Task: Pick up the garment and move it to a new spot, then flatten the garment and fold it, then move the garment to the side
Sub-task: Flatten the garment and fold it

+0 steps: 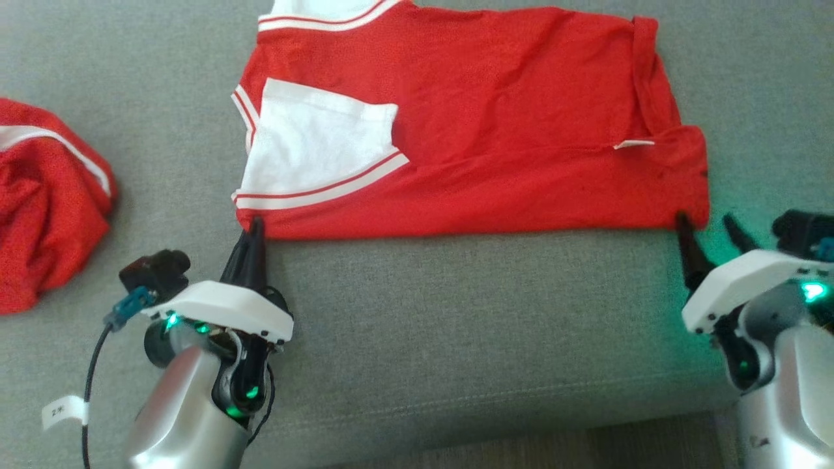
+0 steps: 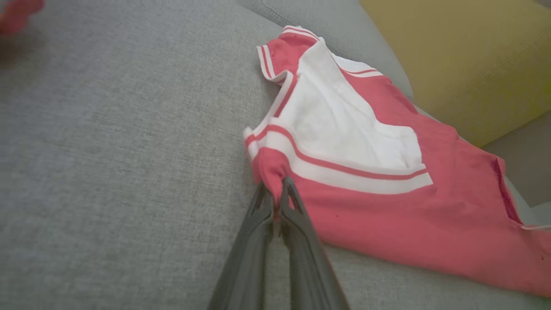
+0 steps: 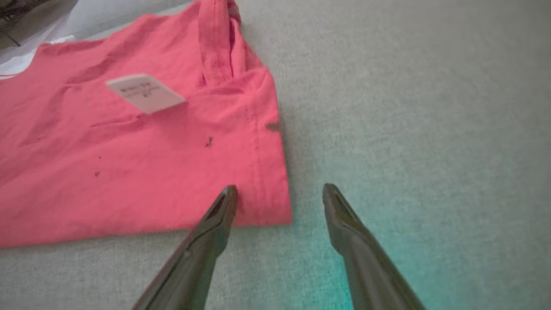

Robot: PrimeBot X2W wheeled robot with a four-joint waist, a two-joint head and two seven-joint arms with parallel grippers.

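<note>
Far left of the left jaws, well apart from them: a second red cloth [image 1: 45, 195] with a white stripe, crumpled in a heap and cut off by the frame edge. Next, the left gripper [image 1: 256, 225], jaws pinched together on the near left corner of the garment [image 1: 508, 130], a tuck of red fabric bunched between the tips. Beyond and to the right of those jaws, spread on the sofa cushion [image 1: 456, 312]: red body, white panel [image 1: 313, 150], white bands with thin red stripes, a few soft wrinkles. Near edge straight, stretching from one set of jaws to the other. Just beyond the right jaws, a small white label [image 1: 633, 144] standing off the red cloth, print too blurred to read; around it a few dark specks. At the near right corner, the right gripper [image 1: 705, 220], jaws spread apart, one finger over the red hem, the other over bare cushion; contact with the cloth impossible to judge. Green glow on the grey weave beside it. Grey woven upholstery all round. Past the garment's far side in the left wrist view, a yellow cushion [image 2: 465, 64]. Nearer than the jaws, a strip of wood-toned floor [image 1: 521, 449]. Garment's far edge cut off at the top of the head view.
</note>
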